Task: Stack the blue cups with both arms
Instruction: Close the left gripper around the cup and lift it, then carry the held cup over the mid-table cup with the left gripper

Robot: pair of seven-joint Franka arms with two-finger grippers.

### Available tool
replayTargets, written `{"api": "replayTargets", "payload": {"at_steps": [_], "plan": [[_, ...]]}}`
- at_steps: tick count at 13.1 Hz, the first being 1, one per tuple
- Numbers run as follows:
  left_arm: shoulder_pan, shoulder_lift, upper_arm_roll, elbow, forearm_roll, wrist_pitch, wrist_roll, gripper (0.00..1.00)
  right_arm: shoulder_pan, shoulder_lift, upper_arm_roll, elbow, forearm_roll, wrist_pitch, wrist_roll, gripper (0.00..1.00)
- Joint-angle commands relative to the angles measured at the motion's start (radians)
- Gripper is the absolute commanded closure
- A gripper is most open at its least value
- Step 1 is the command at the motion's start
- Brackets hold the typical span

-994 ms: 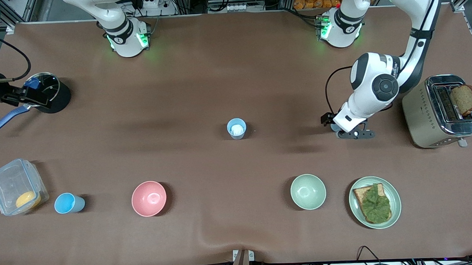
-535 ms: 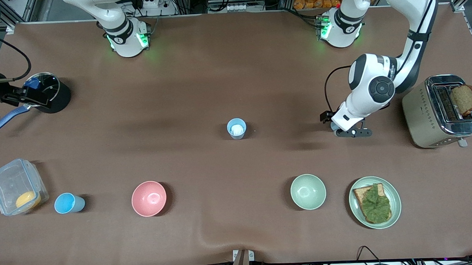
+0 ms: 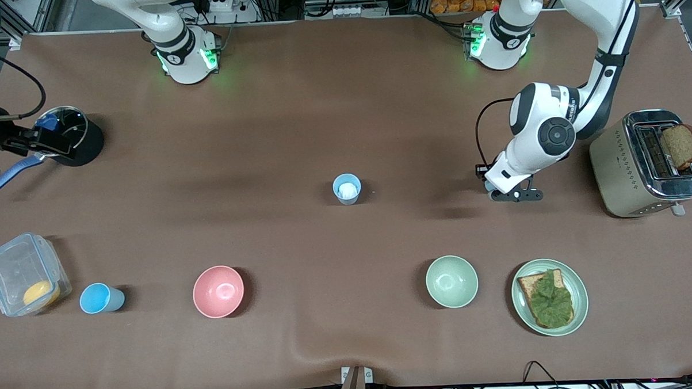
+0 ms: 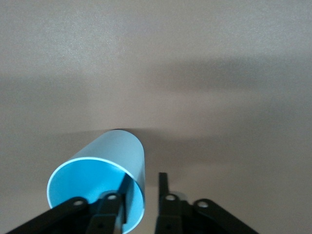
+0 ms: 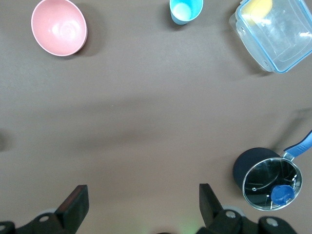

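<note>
Left wrist view: the left gripper (image 4: 143, 184) sits astride the rim of a bright blue cup (image 4: 105, 168), which stands on the brown table (image 4: 195, 58). Whether it has clamped the wall yet, I cannot tell.

Such a cup is probably very light, with stiff but thin, smooth plastic. A pinch on the wall just below the rim looks like the right hold. It should be firm enough that the cup does not slip or swing, and no harder, since the wall may flex.

Right wrist view: the right gripper (image 5: 140, 200) hangs high with its fingers (image 5: 73, 202) spread wide and nothing between them; this arm waits. Below it are a pot (image 5: 265, 178) with a glass lid, a pink bowl (image 5: 59, 27), a clear box (image 5: 275, 31) and a second bright cup (image 5: 185, 9).

Front view: a pale blue cup (image 3: 346, 189) stands mid-table. Taking it as the dial's centre, the left gripper is low at three o'clock, hiding its cup, with a toaster (image 3: 644, 164) further out on the same line. The second bright cup lies near eight o'clock, just beside the clear box. The pink bowl is at seven and a green bowl (image 3: 451, 281) at five. The right gripper is up over the pot, near ten o'clock.

No cup is stacked yet.
</note>
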Motion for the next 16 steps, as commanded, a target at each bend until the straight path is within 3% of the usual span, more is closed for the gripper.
{"api": "replayTargets", "payload": {"at_steps": [1,6,9,11,16], "plan": [[0.016,-0.023,-0.001,-0.005,-0.003,0.009,0.015,1.00,-0.007,-0.002,0.022,0.006,-0.010,-0.002,0.001,0.00],[0.001,-0.083,-0.022,0.076,-0.002,-0.045,0.004,1.00,-0.016,0.001,0.021,0.003,-0.006,-0.008,0.002,0.00],[-0.019,-0.095,-0.140,0.251,-0.003,-0.170,-0.010,1.00,-0.010,0.006,0.021,-0.002,-0.004,-0.006,0.002,0.00],[-0.076,-0.086,-0.186,0.330,-0.005,-0.180,-0.049,1.00,-0.012,0.021,0.021,0.000,0.002,0.003,0.001,0.00],[-0.293,0.010,-0.191,0.514,-0.008,-0.178,-0.287,1.00,-0.018,0.043,0.019,-0.003,0.004,0.015,0.001,0.00]]}}
